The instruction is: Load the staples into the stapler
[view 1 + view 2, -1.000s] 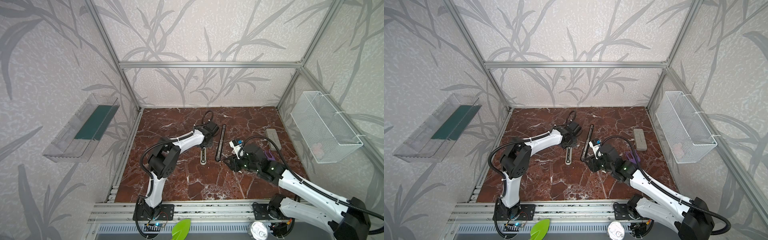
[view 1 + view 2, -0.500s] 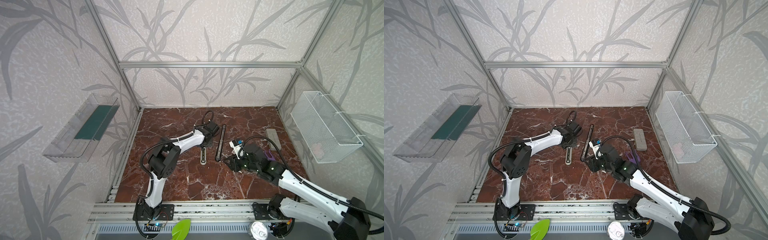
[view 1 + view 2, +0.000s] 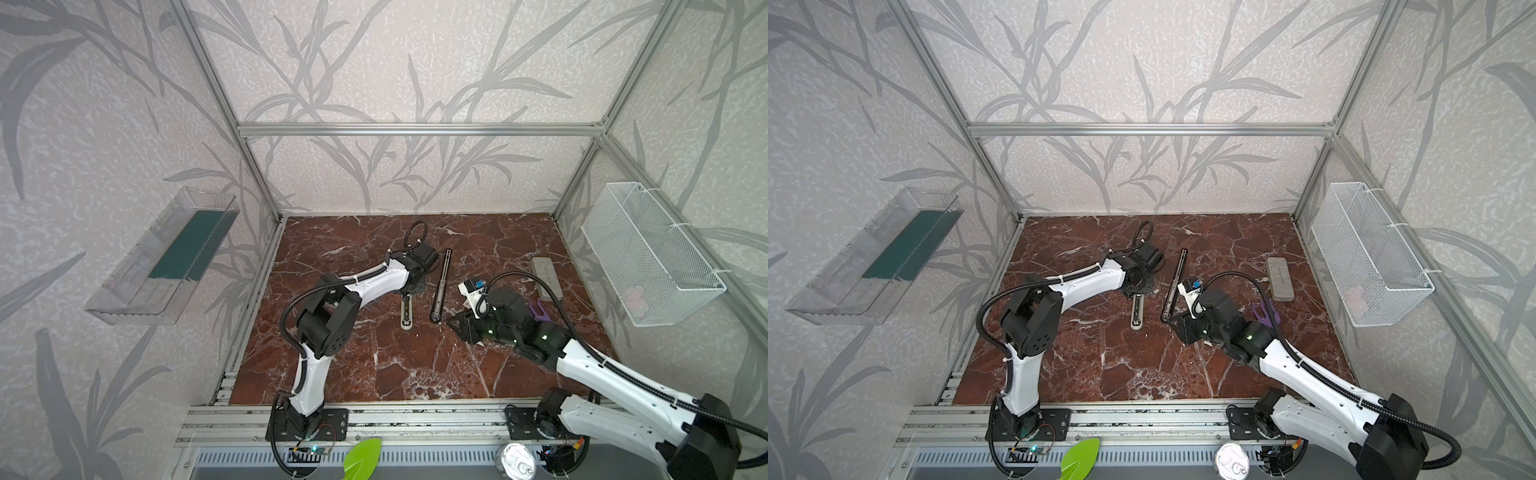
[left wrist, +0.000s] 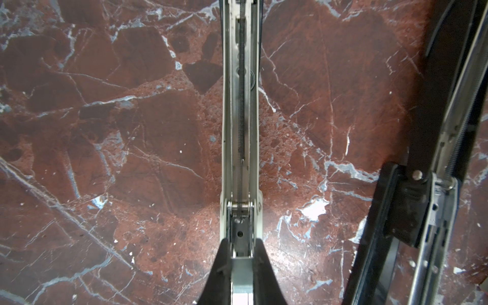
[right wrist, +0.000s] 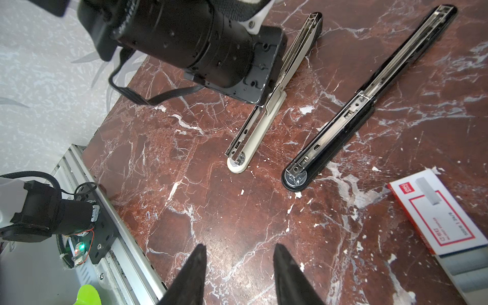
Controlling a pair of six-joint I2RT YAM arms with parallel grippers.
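A cream stapler lies opened flat on the marble table. My left gripper is shut on its metal channel near the hinge, with a finger on each side. Beside it lies a black stapler, also opened flat. The staples, a white box with red print, rest on the table beside the black stapler's rounded end; in both top views my right arm hides them. My right gripper hovers open over bare marble in front of both staplers, holding nothing.
A long grey block lies at the back right, and a purple forked thing lies behind my right wrist. A wire basket hangs on the right wall, a clear tray on the left wall.
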